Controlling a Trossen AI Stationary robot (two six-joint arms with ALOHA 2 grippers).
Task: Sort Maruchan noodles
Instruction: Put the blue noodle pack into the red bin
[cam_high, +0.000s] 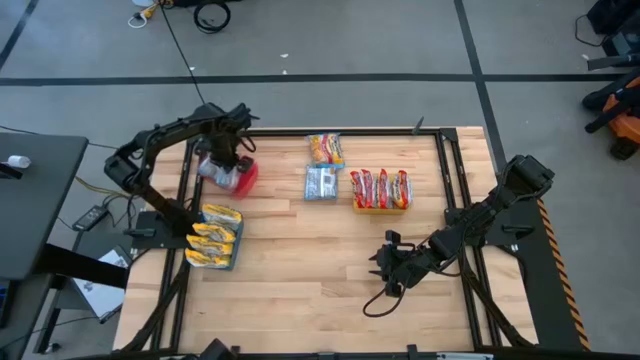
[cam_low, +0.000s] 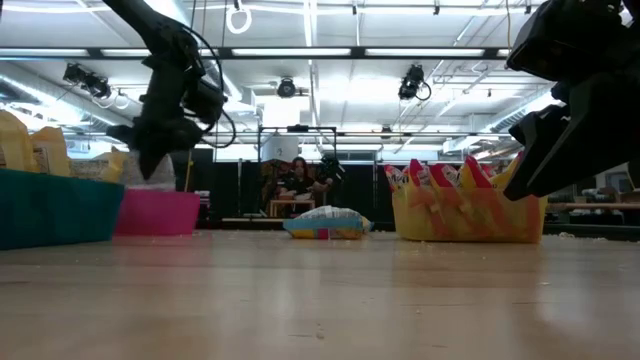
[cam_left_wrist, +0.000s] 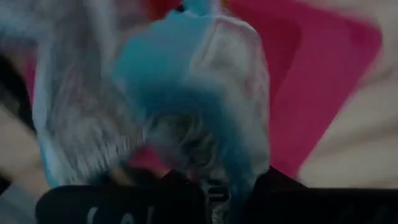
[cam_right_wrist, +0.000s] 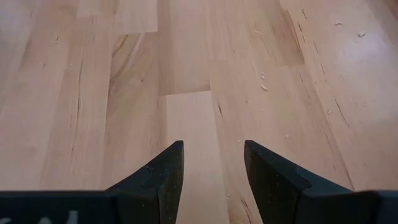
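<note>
My left gripper (cam_high: 222, 158) is over the red bin (cam_high: 243, 180) near the table's far left and is shut on a silver-blue noodle packet (cam_high: 212, 168). In the left wrist view this packet (cam_left_wrist: 186, 93) fills the picture, with the red bin (cam_left_wrist: 323, 81) behind it. A yellow-orange packet (cam_high: 325, 149) and a silver-blue packet (cam_high: 320, 183) lie flat on the table at far centre. Yellow packets stand in the blue bin (cam_high: 215, 238), and red packets stand in the yellow bin (cam_high: 380, 190). My right gripper (cam_right_wrist: 211, 165) is open and low over bare wood at the near right (cam_high: 387, 265). My left gripper comes down on the silver-blue packet from above and holds it by its upper end (cam_left_wrist: 208, 165); the packet itself hides the fingertips. The packet hangs below the gripper (cam_low: 150, 165) over the red bin (cam_low: 160, 212). Whether its lower end touches the bin, I cannot tell.
The blue bin (cam_low: 50, 205) stands at the table's left edge and the yellow bin (cam_low: 470, 215) at far right of centre. Bare wood spans the table's near half. A dark frame runs along the left and right edges. People sit in the room beyond the table (cam_low: 300, 180).
</note>
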